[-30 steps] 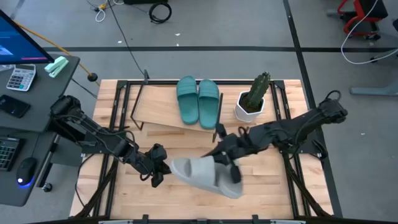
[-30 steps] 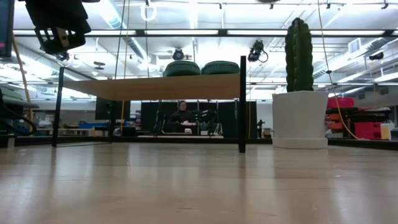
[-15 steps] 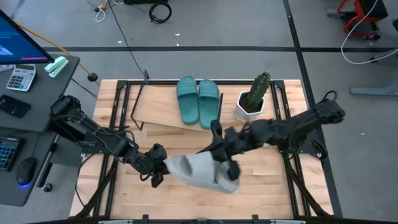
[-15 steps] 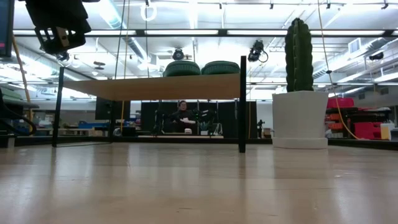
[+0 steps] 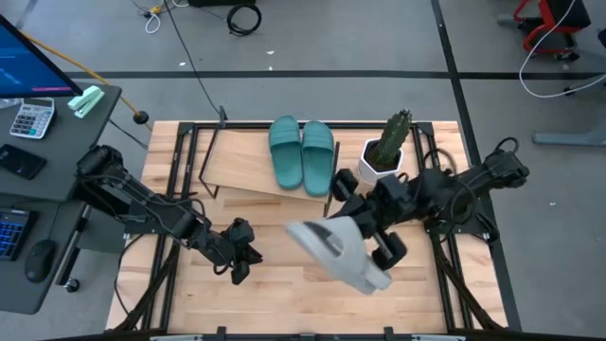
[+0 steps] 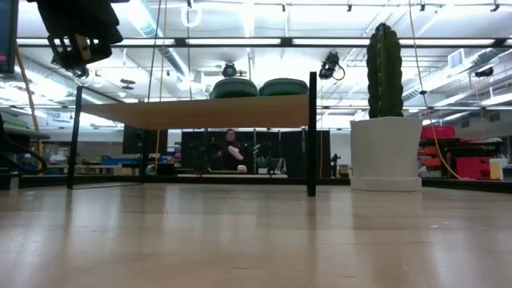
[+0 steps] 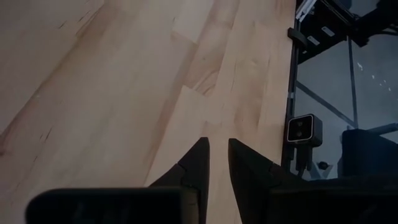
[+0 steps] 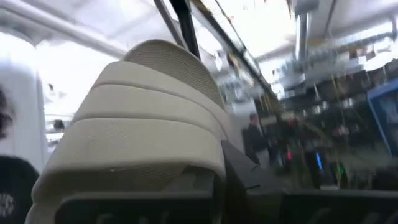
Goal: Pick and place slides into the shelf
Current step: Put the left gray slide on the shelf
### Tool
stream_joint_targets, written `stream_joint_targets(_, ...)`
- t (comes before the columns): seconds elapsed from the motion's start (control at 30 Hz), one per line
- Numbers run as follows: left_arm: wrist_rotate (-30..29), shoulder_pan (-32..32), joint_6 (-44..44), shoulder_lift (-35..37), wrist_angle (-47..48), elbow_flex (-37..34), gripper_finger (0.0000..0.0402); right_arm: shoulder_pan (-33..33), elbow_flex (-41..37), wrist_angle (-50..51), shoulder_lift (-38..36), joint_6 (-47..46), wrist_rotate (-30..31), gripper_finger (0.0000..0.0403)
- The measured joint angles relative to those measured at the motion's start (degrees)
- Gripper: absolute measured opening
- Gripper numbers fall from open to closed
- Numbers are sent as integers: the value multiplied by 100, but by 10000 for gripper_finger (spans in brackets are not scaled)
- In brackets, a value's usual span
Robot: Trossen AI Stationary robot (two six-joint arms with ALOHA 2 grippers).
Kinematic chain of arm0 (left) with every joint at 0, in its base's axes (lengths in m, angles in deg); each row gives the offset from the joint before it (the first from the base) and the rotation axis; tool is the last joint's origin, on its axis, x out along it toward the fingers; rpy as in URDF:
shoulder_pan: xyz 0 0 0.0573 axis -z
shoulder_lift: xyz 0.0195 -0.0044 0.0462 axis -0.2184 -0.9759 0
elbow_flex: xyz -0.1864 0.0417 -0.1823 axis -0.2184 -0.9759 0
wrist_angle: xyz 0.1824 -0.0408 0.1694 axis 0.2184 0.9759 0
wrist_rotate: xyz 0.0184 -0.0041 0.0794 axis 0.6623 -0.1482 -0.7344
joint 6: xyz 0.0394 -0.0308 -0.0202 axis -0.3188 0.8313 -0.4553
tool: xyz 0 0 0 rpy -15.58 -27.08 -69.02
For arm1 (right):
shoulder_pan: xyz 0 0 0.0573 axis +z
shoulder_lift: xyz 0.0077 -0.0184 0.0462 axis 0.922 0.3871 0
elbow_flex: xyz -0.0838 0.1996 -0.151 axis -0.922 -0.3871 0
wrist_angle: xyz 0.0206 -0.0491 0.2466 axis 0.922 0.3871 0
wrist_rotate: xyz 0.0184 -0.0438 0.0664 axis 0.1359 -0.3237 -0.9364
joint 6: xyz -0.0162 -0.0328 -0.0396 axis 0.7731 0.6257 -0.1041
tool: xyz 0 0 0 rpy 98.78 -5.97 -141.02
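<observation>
From above, the wooden table [image 5: 284, 284] shows pale butcher-block planks with a black frame at its edges. The shelf [image 5: 248, 167], a light plank on thin black legs, stands at the far side; two teal slides [image 5: 302, 152] lie side by side on its right part, their wide straps smooth and rounded, with bare plank left of them. A white pot with a cactus [image 5: 383, 152] stands just beside the shelf's right end. The right gripper [image 5: 365, 239] is clamped on a light grey slide [image 5: 336, 254], held above the table's middle, in front of the shelf. The left gripper [image 5: 241, 258] hovers over the front left of the table, holding nothing, with bare wood around it.

At table height, the shelf's plank [image 6: 208, 112] spans between thin black legs, with open space beneath; the two teal heels [image 6: 258, 87] show rounded on top. The ribbed cactus rises from its smooth white pot [image 6: 386, 154] to the right. A person [image 6: 230, 150] sits far behind.

The left wrist view shows its dark pointed fingers [image 7: 194, 168] nearly together, a thin gap between, empty over the grained wood near the table's edge.

The right wrist view is filled by the grey slide's [image 8: 140, 118] wide strap, finely textured, gripped tight.
</observation>
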Motion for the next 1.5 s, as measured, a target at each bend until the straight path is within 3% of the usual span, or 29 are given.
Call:
stream_joint_targets(0.23,0,0,0,0,-1,0,58,85,-20,241,19,-10,134,9)
stream_joint_targets(0.3,0,0,-3,0,-1,0,59,105,-10,426,-3,144,412,9)
stream_joint_targets(0.47,0,0,-1,0,-1,0,64,199,-15,2201,-75,490,1318,9)
stream_joint_targets(0.73,0,0,-4,0,5,0,55,462,-22,4027,-78,1601,1658,9)
stream_joint_targets(0.9,0,0,-11,0,29,0,59,412,-20,4634,-78,1141,892,9)
stream_joint_targets(1.2,0,0,-79,0,45,0,60,-28,-17,4637,-78,-466,-831,9)
stream_joint_targets(1.5,0,0,-67,0,45,0,61,-55,-9,5735,-80,473,-922,9)
